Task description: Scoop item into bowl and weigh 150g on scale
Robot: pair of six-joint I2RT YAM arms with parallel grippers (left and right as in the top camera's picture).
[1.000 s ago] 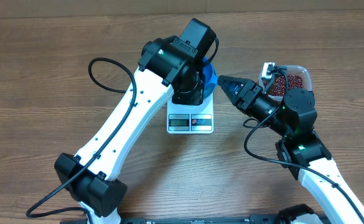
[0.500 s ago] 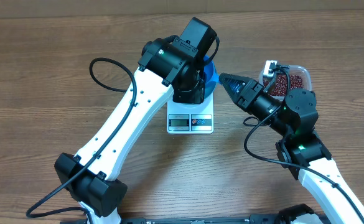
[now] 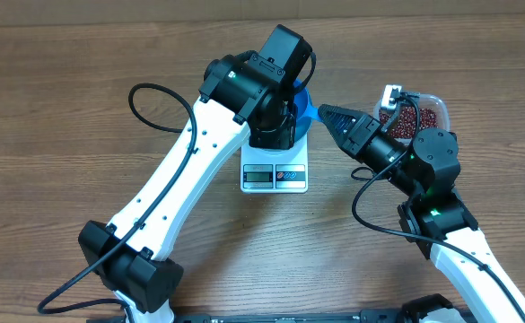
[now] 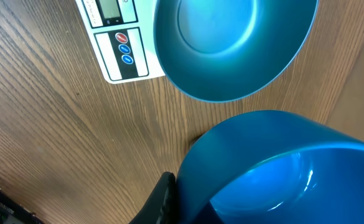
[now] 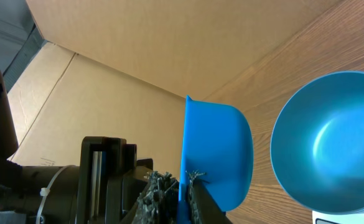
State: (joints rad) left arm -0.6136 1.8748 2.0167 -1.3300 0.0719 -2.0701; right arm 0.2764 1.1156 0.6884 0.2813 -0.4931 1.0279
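Gripping the blue scoop (image 5: 216, 152), the right fingers (image 5: 160, 199) were closed on its edge.
The bowl (image 5: 331, 143) was set on the scale (image 3: 275, 175); left fingers (image 4: 160, 202) were closed on the scoop's edge; beans (image 3: 410, 121) were held in a tub (image 3: 441, 106).

Half-seen things under and around the arms
From overhead the left arm (image 3: 199, 152) covers the back of the scale (image 3: 275, 176), whose display is too small to read. In the left wrist view the bowl (image 4: 231, 43) runs off the top edge, and the blue scoop (image 4: 275, 168) off the bottom and right.
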